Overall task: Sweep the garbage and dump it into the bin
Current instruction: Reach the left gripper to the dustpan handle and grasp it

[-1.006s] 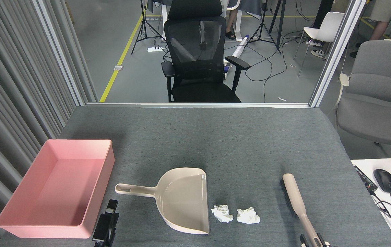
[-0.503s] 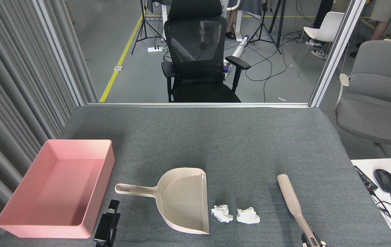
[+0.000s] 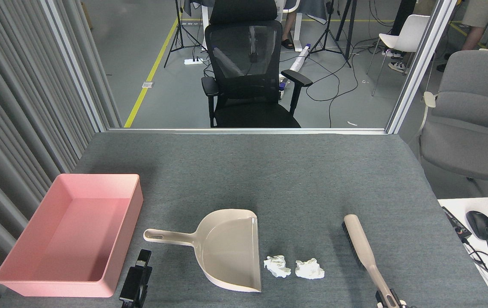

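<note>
**Time to sweep the paper into the pan**

Right gripper (image 3: 388, 298) closed on the handle of the long beige brush (image 3: 361, 247), well to the right of the beige plastic dustpan (image 3: 227, 250). Two small crumpled white paper wads (image 3: 294, 267) just beside the dustpan's open right edge. Shallow pink plastic tray (image 3: 72, 233) to the left of the dustpan, nothing in it. Left gripper (image 3: 136, 283) just below the dustpan's handle, not touching; cannot tell if wide or narrow.

Best to set bristles down right of the wads. Push left, slow and flat. Better to hold the dustpan's handle first to stop sliding.
</note>
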